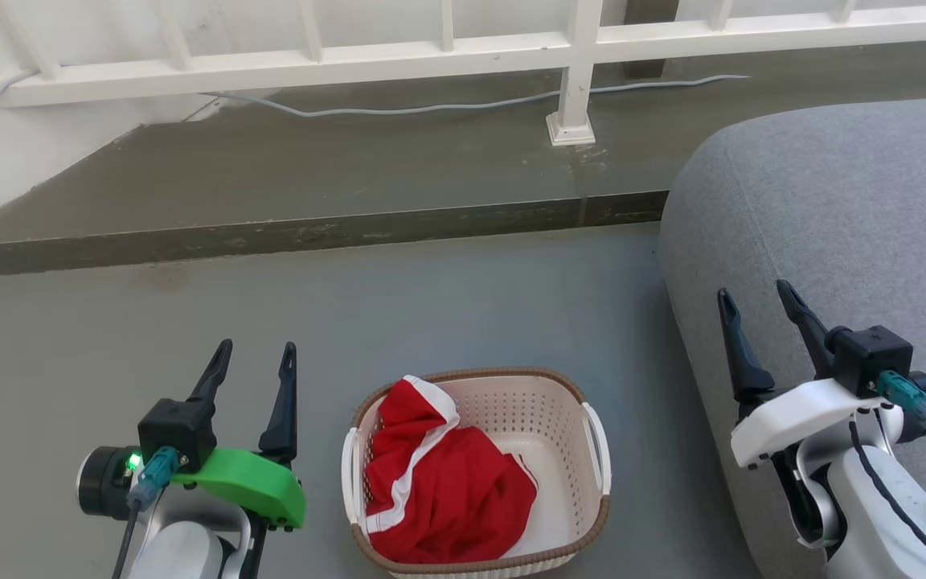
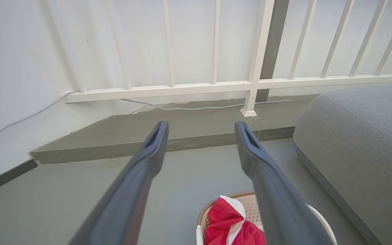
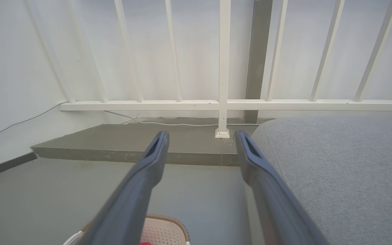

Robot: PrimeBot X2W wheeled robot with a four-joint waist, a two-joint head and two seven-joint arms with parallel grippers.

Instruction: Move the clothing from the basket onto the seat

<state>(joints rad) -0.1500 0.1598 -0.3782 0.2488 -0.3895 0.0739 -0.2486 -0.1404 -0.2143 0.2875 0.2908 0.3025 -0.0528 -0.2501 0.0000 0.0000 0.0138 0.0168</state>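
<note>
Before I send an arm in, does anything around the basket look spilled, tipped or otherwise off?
Nothing stands out. The basket sits upright on the floor beside the seat, with the clothing bunched inside and none spilled over. The left claw and right claw are open and empty.

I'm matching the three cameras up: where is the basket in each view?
Head view: basket, bottom centre.
Left wrist view: basket, bottom edge, right of centre.
Right wrist view: basket, bottom edge, left of centre.
Shared landmark: the white railing post's foot.
</note>
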